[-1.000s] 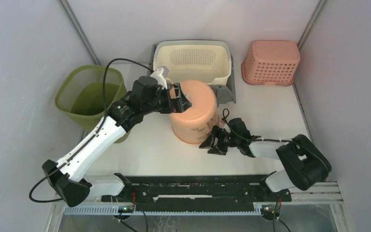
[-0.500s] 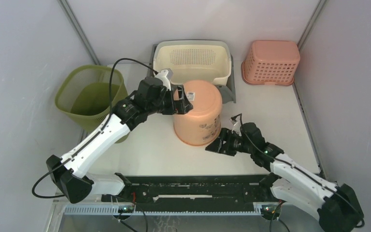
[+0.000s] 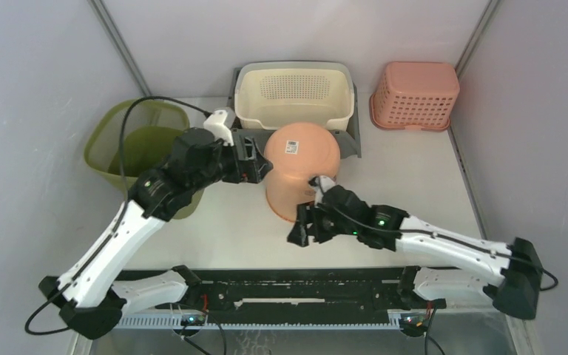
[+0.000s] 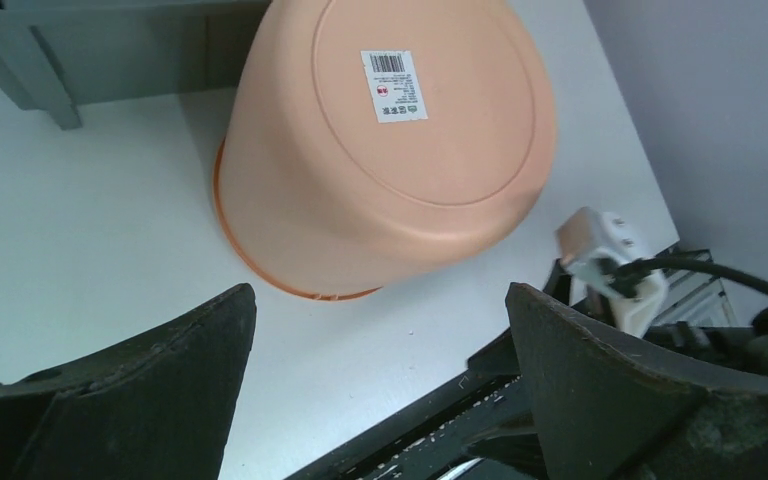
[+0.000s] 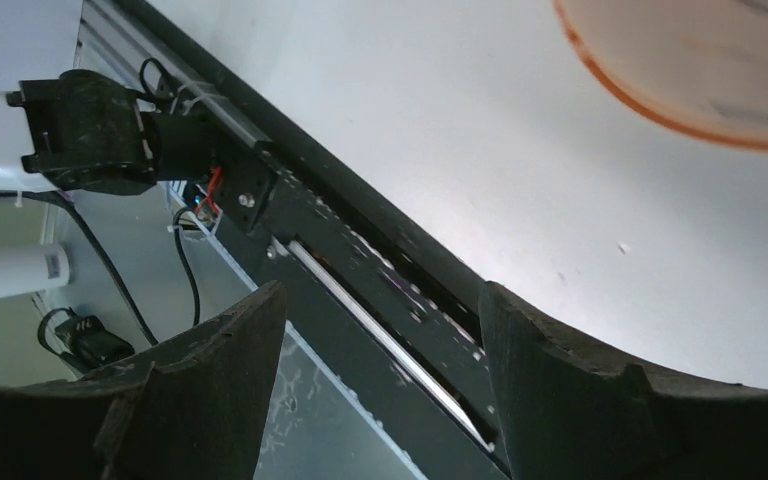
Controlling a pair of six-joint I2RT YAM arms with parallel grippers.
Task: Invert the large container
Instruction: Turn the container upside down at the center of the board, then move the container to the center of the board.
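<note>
The large peach-orange container (image 3: 301, 168) stands upside down on the white table, its flat bottom with a barcode sticker facing up; it fills the top of the left wrist view (image 4: 390, 140), and its rim shows at the top right of the right wrist view (image 5: 690, 80). My left gripper (image 3: 257, 164) is open and empty just left of the container, apart from it. My right gripper (image 3: 301, 229) is open and empty at the container's near side, pointing toward the table's front edge.
A cream basket (image 3: 296, 92) on a grey stand sits behind the container. A pink basket (image 3: 416, 95) stands upside down at the back right. A green bin (image 3: 134, 144) stands on the left side of the table. A black rail (image 3: 296, 285) runs along the near edge.
My left gripper has drawn back to the left, off the container. My right gripper has swung left along the container's near side. The container has settled flat, bottom up.
</note>
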